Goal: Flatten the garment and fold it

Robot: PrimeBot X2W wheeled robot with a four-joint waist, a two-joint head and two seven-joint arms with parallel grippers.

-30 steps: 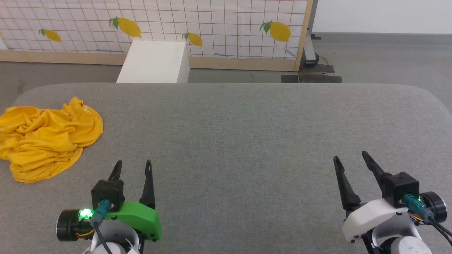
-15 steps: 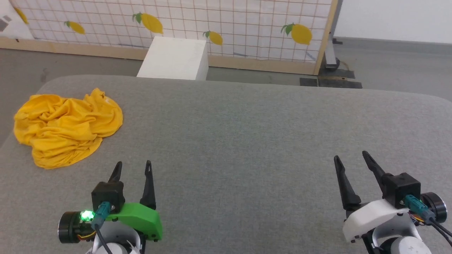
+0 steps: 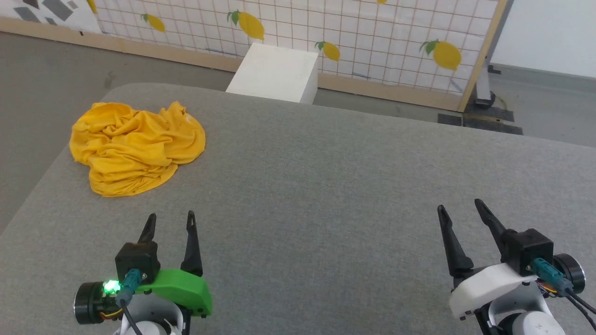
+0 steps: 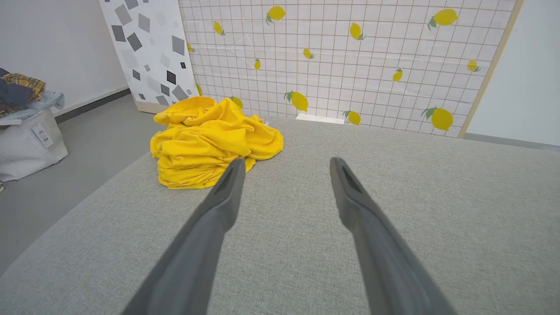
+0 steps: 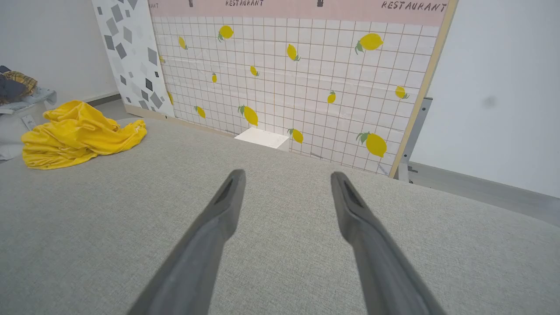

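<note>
1. Garment. The yellow garment [image 3: 135,149] lies crumpled in a loose heap of folds on the grey worktop [image 3: 326,186], close to the worktop's far left corner. Its outer edge sits just inside the worktop's left border. All of it rests on the fabric surface and nothing is touching it.

2. Left jaws. My left jaws hover over the near left part of the worktop and stand wide apart. The two dark fingers [image 3: 191,242] point toward the worktop's far edge, with bare grey fabric showing between them. They hold nothing. In the left wrist view the heap lies past the tip of one finger [image 4: 218,214], apart from it.

3. Right jaws. My right jaws hover over the near right part of the worktop and are likewise spread wide and empty. Their fingers [image 3: 449,242] are angled slightly toward the worktop's left side.

4. Surroundings. A white box [image 3: 274,72] stands on the floor [image 3: 42,83] just beyond the worktop's far edge. Behind the box, a gridded panel printed with lemons [image 3: 372,37] runs along the far side of the worktop. A white panel with grey patches [image 4: 148,48] stands beyond the worktop's far left corner. A white bag [image 4: 26,140] topped with clothes sits on the floor off the worktop's left side.
</note>
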